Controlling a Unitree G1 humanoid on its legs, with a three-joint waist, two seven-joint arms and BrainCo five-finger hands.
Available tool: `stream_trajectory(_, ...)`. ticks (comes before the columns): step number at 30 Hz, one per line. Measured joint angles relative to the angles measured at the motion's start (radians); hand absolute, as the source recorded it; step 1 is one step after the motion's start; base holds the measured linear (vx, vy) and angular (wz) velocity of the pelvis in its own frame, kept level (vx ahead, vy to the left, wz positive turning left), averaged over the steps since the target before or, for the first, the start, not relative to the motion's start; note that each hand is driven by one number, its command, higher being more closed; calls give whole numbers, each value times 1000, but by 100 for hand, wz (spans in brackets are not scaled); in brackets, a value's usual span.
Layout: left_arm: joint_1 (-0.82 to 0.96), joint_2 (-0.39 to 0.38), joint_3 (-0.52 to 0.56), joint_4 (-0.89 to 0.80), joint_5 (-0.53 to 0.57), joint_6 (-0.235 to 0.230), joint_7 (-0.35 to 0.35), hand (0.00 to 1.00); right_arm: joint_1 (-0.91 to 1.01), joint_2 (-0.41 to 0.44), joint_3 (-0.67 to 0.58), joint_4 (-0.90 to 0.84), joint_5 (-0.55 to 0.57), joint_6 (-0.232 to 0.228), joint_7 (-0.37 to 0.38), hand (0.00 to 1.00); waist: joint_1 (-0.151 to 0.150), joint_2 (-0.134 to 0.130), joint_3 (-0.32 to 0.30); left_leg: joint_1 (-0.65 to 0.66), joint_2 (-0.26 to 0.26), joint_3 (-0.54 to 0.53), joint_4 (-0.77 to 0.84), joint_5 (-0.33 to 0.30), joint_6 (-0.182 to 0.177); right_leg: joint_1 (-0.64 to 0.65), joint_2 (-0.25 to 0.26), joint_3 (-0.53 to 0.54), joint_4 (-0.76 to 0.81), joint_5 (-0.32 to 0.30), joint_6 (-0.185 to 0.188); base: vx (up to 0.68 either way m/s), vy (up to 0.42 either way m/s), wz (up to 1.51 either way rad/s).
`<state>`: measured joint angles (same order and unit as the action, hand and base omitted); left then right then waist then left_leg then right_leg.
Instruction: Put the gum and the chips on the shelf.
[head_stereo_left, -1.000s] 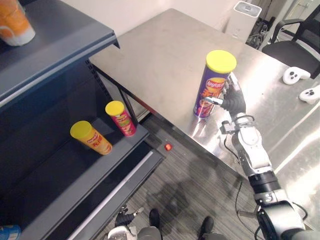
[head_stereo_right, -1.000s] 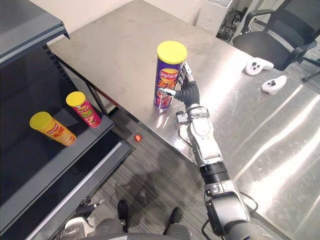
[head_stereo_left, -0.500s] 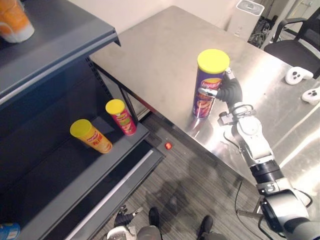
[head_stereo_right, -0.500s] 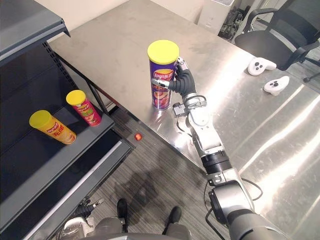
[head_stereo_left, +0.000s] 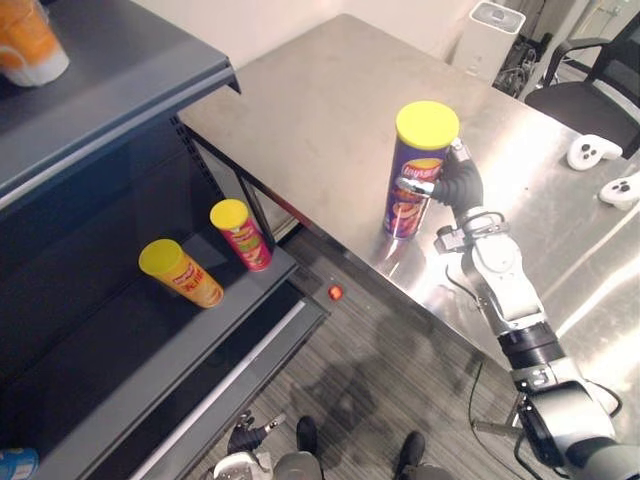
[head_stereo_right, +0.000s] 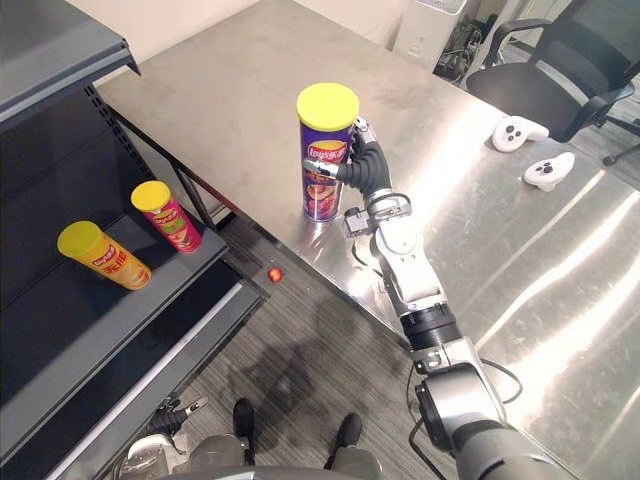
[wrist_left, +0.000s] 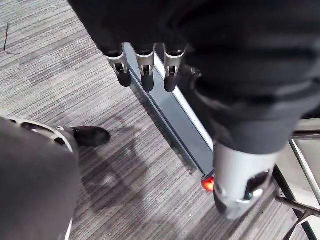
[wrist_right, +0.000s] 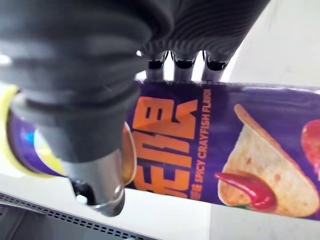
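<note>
Upright on steel: a tall purple cardboard can (head_stereo_left: 415, 175) of chips, a smooth cylinder capped with a flat yellow plastic lid (head_stereo_left: 427, 124). Standing close to the near edge of the table (head_stereo_left: 300, 110), faintly mirrored in the brushed metal. Clasped about the middle by the right hand (head_stereo_left: 458, 188), fingers (wrist_right: 184, 62) curled round the far side, thumb (wrist_right: 97, 185) pressed flat on the printed face, ribbed dark cover behind.

Further along the same table, well apart from the can: two white rounded controllers (head_stereo_left: 590, 150), side by side. Beyond those, a black mesh chair (head_stereo_left: 590, 90).

Off to the left, a dark metal shelf (head_stereo_left: 120, 360) with flat matte boards. On the lower board, a yellow can (head_stereo_left: 180, 273) and a red can (head_stereo_left: 241, 235), both yellow-lidded, near each other but apart. On the top board, an orange and white cup (head_stereo_left: 30, 45).

Below, grey striped floor (head_stereo_left: 380, 370) with a small red ball (head_stereo_left: 336, 293) by the shelf's corner.

Hanging above that floor, the left hand (wrist_left: 145, 70), fingers loose and straight, holding nothing.
</note>
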<state>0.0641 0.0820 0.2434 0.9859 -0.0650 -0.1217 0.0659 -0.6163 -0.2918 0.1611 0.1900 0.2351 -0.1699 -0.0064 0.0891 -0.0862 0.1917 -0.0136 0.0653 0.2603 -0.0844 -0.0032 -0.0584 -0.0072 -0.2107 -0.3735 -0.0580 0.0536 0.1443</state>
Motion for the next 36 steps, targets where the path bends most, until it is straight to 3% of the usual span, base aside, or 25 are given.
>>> stream_trajectory(9, 10, -1, 38, 1, 2, 1, 0, 0, 169, 26, -109, -254, 0, 4, 9, 100, -10, -10, -6, 32, 0, 2, -2, 0, 0, 28, 0, 2, 0, 0, 0, -4, -3, 0)
stream_trajectory(18, 37, 12, 41, 11, 9, 1, -2, 0, 329, 27, -131, -412, 1, -12, 43, 100, -34, -41, -54, 41, -2, 9, -1, 0, -1, 31, -1, 12, 0, 0, 0, -19, -12, -3)
stream_trajectory(29, 52, 9, 67, 48, 41, 1, -3, 0, 465, 37, -164, -456, 9, -15, 62, 100, -57, -17, -84, 56, -2, -6, 6, 5, 0, 48, -5, -2, 19, -5, -5, -19, -10, 3)
stream_trajectory(36, 52, 0, 77, 50, 37, 2, -2, 0, 446, 39, -123, -449, 39, -17, 60, 100, -47, 10, -79, -23, 4, -124, 79, 13, -3, 71, -2, -104, 31, -26, -12, -62, -37, 46)
